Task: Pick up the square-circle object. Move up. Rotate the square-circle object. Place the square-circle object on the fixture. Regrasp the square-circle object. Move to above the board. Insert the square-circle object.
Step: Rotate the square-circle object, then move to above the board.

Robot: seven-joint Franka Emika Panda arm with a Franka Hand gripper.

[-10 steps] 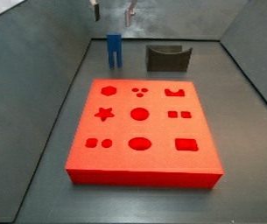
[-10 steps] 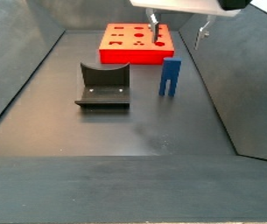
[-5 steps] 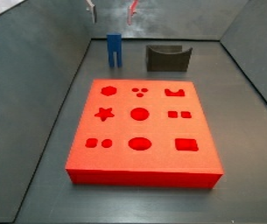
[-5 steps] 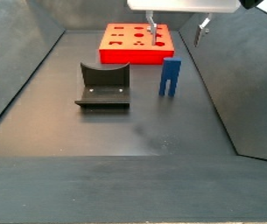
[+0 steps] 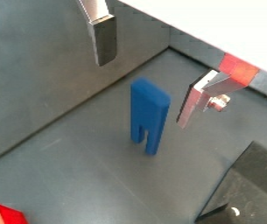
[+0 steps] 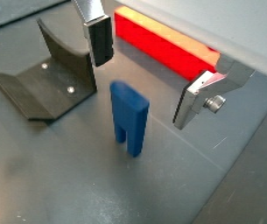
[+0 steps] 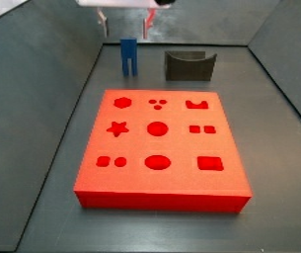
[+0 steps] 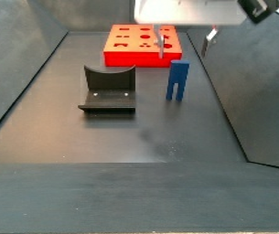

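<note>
Dark grey flooring carried, left to right in a side view, the fixture [image 8: 106,90], the square-circle object [image 8: 177,80] standing upright, and beyond them the board [image 8: 142,46]. We observed the gripper [image 6: 147,68] released, fingers [image 6: 101,41] spread above the object.

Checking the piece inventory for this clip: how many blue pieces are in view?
1. The blue piece stands upright on the floor, prongs down, beside the fixture and short of the board. The open gripper is above it, not touching. None shows elsewhere.
</note>
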